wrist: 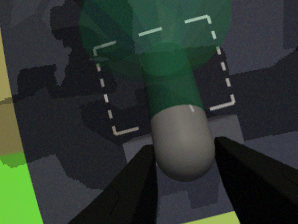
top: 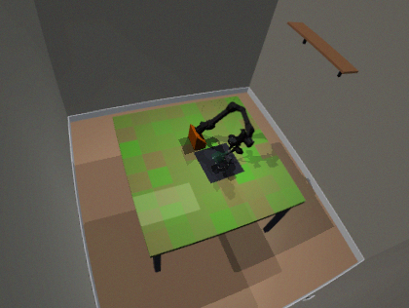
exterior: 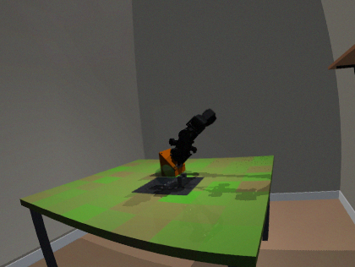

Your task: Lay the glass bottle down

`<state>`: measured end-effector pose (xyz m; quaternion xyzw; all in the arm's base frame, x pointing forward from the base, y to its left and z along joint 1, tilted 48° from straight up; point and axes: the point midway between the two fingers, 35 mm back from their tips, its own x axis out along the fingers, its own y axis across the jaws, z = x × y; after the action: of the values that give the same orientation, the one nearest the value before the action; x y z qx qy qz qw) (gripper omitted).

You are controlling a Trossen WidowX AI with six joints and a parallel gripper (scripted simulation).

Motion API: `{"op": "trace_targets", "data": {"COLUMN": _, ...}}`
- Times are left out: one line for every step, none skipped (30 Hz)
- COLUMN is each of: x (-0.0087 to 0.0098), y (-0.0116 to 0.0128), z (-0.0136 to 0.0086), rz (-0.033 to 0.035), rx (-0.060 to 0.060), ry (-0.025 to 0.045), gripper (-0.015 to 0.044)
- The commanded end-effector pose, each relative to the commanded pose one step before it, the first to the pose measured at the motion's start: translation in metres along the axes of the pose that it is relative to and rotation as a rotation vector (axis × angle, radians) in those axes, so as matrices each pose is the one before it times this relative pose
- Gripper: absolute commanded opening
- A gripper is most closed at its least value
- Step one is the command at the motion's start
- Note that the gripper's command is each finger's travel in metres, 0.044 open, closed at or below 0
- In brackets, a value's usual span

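The green glass bottle (wrist: 172, 82) (top: 217, 157) (exterior: 168, 170) is held by its grey-capped neck, with the body pointing away from the wrist camera. My gripper (wrist: 184, 149) (top: 229, 153) (exterior: 180, 165) is shut on the cap end. The body looks raised above the mat and tilted; its exact angle is unclear. The dashed outline (wrist: 105, 99) shows beyond the cap, with the body overlapping its far edge. The grey U-shaped rest (wrist: 232, 129) lies behind and below the cap, partly hidden by the cap and fingers. Whether the neck touches it cannot be seen.
The dark mat (top: 236, 169) (exterior: 145, 189) (wrist: 55, 175) lies under the bottle on the green patterned table (top: 219, 202) (exterior: 106, 198). An orange wedge-shaped block (top: 196, 138) (exterior: 166, 158) stands beside the mat, near the arm's base. A wall shelf (top: 323, 46) is far off.
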<state>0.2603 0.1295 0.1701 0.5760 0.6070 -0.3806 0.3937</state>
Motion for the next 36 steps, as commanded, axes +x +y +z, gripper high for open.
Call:
{"op": "trace_targets", "data": {"x": 0.00416, "y": -0.0023, "z": -0.00755, "rz": -0.00435, "rx": -0.0017, "ry": 0.00411, "gripper": 0.0106}}
{"op": "trace_targets", "data": {"x": 0.00048, "y": -0.00022, "z": -0.00125, "rz": 0.00103, "rx": 0.0004, "ry": -0.00061, "gripper": 0.0106}}
{"op": "trace_targets", "data": {"x": 0.00047, "y": -0.00022, "z": -0.00125, "rz": 0.00107, "rx": 0.0003, "ry": -0.00038, "gripper": 0.0106}}
{"op": "trace_targets", "data": {"x": 0.00047, "y": -0.00022, "z": -0.00126, "rz": 0.00117, "rx": 0.0002, "ry": -0.00032, "gripper": 0.0106}}
{"op": "trace_targets", "data": {"x": 0.00048, "y": -0.00022, "z": -0.00126, "rz": 0.00116, "rx": 0.0002, "ry": -0.00047, "gripper": 0.0106}}
{"op": "trace_targets", "data": {"x": 0.00048, "y": -0.00022, "z": -0.00125, "rz": 0.00116, "rx": 0.0001, "ry": -0.00043, "gripper": 0.0106}}
{"op": "trace_targets", "data": {"x": 0.00048, "y": -0.00022, "z": -0.00125, "rz": 0.00119, "rx": 0.0001, "ry": -0.00037, "gripper": 0.0106}}
{"op": "trace_targets", "data": {"x": 0.00048, "y": -0.00022, "z": -0.00125, "rz": 0.00121, "rx": 0.0, "ry": -0.00038, "gripper": 0.0106}}
{"op": "trace_targets", "data": {"x": 0.00023, "y": -0.00013, "z": -0.00069, "rz": 0.00123, "rx": 0.0, "ry": -0.00046, "gripper": 0.0106}}
{"op": "trace_targets", "data": {"x": 0.00005, "y": -0.00003, "z": -0.00014, "rz": 0.00027, "rx": 0.0, "ry": -0.0001, "gripper": 0.0106}}
{"op": "trace_targets", "data": {"x": 0.00011, "y": -0.00006, "z": -0.00034, "rz": 0.00064, "rx": -0.0001, "ry": -0.00022, "gripper": 0.0106}}
{"op": "trace_targets", "data": {"x": 0.00017, "y": -0.0001, "z": -0.00054, "rz": 0.00099, "rx": -0.0002, "ry": -0.00032, "gripper": 0.0106}}
{"op": "trace_targets", "data": {"x": 0.00022, "y": -0.00012, "z": -0.00069, "rz": 0.00121, "rx": -0.0003, "ry": -0.00039, "gripper": 0.0106}}
{"op": "trace_targets", "data": {"x": 0.00024, "y": -0.00013, "z": -0.00072, "rz": 0.00122, "rx": -0.0003, "ry": -0.00039, "gripper": 0.0106}}
{"op": "trace_targets", "data": {"x": 0.00023, "y": -0.00012, "z": -0.00068, "rz": 0.00111, "rx": -0.0002, "ry": -0.00037, "gripper": 0.0106}}
{"op": "trace_targets", "data": {"x": 0.00023, "y": -0.00012, "z": -0.00064, "rz": 0.00104, "rx": -0.0002, "ry": -0.00038, "gripper": 0.0106}}
{"op": "trace_targets", "data": {"x": 0.00023, "y": -0.00011, "z": -0.00063, "rz": 0.00101, "rx": -0.0001, "ry": -0.0004, "gripper": 0.0106}}
{"op": "trace_targets", "data": {"x": 0.00024, "y": -0.00011, "z": -0.00063, "rz": 0.001, "rx": -0.0001, "ry": -0.00043, "gripper": 0.0106}}
{"op": "trace_targets", "data": {"x": 0.00025, "y": -0.00012, "z": -0.00063, "rz": 0.001, "rx": -0.0001, "ry": -0.00046, "gripper": 0.0106}}
{"op": "trace_targets", "data": {"x": 0.00026, "y": -0.00012, "z": -0.00063, "rz": 0.00099, "rx": -0.0001, "ry": -0.00046, "gripper": 0.0106}}
{"op": "trace_targets", "data": {"x": 0.00026, "y": -0.00012, "z": -0.00063, "rz": 0.00098, "rx": -0.0001, "ry": -0.00045, "gripper": 0.0106}}
{"op": "trace_targets", "data": {"x": 0.00027, "y": -0.00012, "z": -0.00062, "rz": 0.00097, "rx": -0.0001, "ry": -0.00044, "gripper": 0.0106}}
{"op": "trace_targets", "data": {"x": 0.00027, "y": -0.00012, "z": -0.00062, "rz": 0.00096, "rx": -0.0001, "ry": -0.00042, "gripper": 0.0106}}
{"op": "trace_targets", "data": {"x": 0.00028, "y": -0.00012, "z": -0.00062, "rz": 0.00094, "rx": -0.0001, "ry": -0.00041, "gripper": 0.0106}}
{"op": "trace_targets", "data": {"x": 0.00028, "y": -0.00012, "z": -0.00061, "rz": 0.00094, "rx": -0.0001, "ry": -0.0004, "gripper": 0.0106}}
{"op": "trace_targets", "data": {"x": 0.00028, "y": -0.00012, "z": -0.00061, "rz": 0.00093, "rx": -0.0001, "ry": -0.00039, "gripper": 0.0106}}
{"op": "trace_targets", "data": {"x": 0.00029, "y": -0.00012, "z": -0.00061, "rz": 0.00092, "rx": -0.0002, "ry": -0.00038, "gripper": 0.0106}}
{"op": "trace_targets", "data": {"x": 0.00029, "y": -0.00012, "z": -0.00061, "rz": 0.00091, "rx": -0.0002, "ry": -0.00036, "gripper": 0.0106}}
{"op": "trace_targets", "data": {"x": 0.00029, "y": -0.00012, "z": -0.0006, "rz": 0.0009, "rx": -0.0002, "ry": -0.00035, "gripper": 0.0106}}
{"op": "trace_targets", "data": {"x": 0.0003, "y": -0.00012, "z": -0.0006, "rz": 0.0009, "rx": -0.0002, "ry": -0.00034, "gripper": 0.0106}}
{"op": "trace_targets", "data": {"x": 0.0003, "y": -0.00012, "z": -0.0006, "rz": 0.00089, "rx": -0.0002, "ry": -0.00033, "gripper": 0.0106}}
{"op": "trace_targets", "data": {"x": 0.00031, "y": -0.00012, "z": -0.0006, "rz": 0.00088, "rx": -0.0002, "ry": -0.00032, "gripper": 0.0106}}
{"op": "trace_targets", "data": {"x": 0.00031, "y": -0.00012, "z": -0.0006, "rz": 0.00087, "rx": -0.0002, "ry": -0.0003, "gripper": 0.0106}}
{"op": "trace_targets", "data": {"x": 0.00031, "y": -0.00012, "z": -0.00059, "rz": 0.00087, "rx": -0.0002, "ry": -0.00029, "gripper": 0.0106}}
{"op": "trace_targets", "data": {"x": 0.00031, "y": -0.00012, "z": -0.00059, "rz": 0.00086, "rx": -0.0002, "ry": -0.00028, "gripper": 0.0106}}
{"op": "trace_targets", "data": {"x": 0.00032, "y": -0.00012, "z": -0.00059, "rz": 0.00085, "rx": -0.0002, "ry": -0.00027, "gripper": 0.0106}}
